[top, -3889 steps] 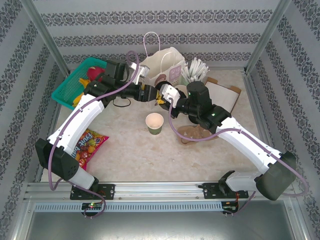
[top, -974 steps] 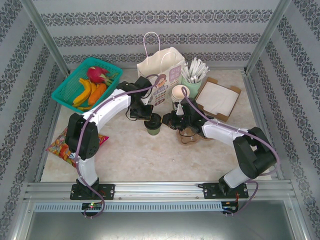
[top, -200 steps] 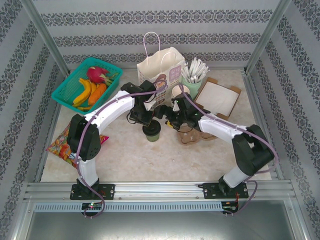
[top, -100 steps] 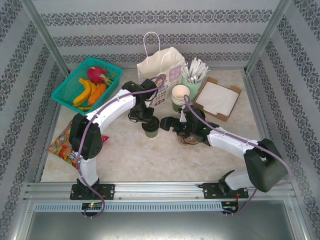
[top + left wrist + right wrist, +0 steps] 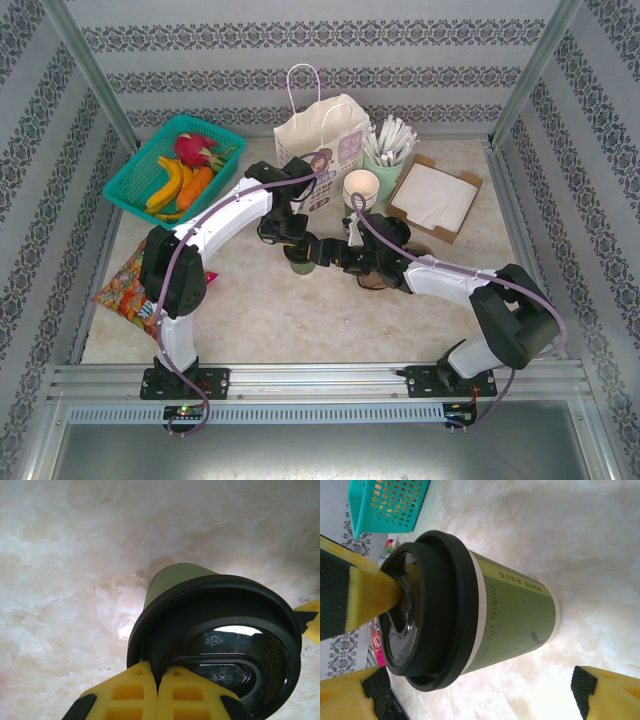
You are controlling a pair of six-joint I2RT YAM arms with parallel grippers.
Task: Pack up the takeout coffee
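Note:
The takeout coffee [image 5: 299,263] is a green paper cup with a black lid, standing upright on the marble table in front of the white paper bag [image 5: 320,135]. My left gripper [image 5: 292,242] hangs over it, shut, its yellow fingertips [image 5: 142,677] resting on the near rim of the lid [image 5: 220,630]. In the right wrist view one of those left fingers [image 5: 367,597] reaches into the lid's recess. My right gripper [image 5: 320,252] is open just right of the cup. The cup [image 5: 515,615] lies ahead of its spread fingers, untouched by them.
A teal basket of fruit [image 5: 175,165] sits at the back left. A stack of lidless cups [image 5: 360,188], a green holder of sticks [image 5: 390,150] and a box of napkins [image 5: 435,195] stand right of the bag. The pulp tray [image 5: 385,272] lies under my right arm. A snack bag [image 5: 125,295] is at left.
My right gripper has moved down to the cup's right side. My left gripper has come down onto the lid, and the cup has not moved.

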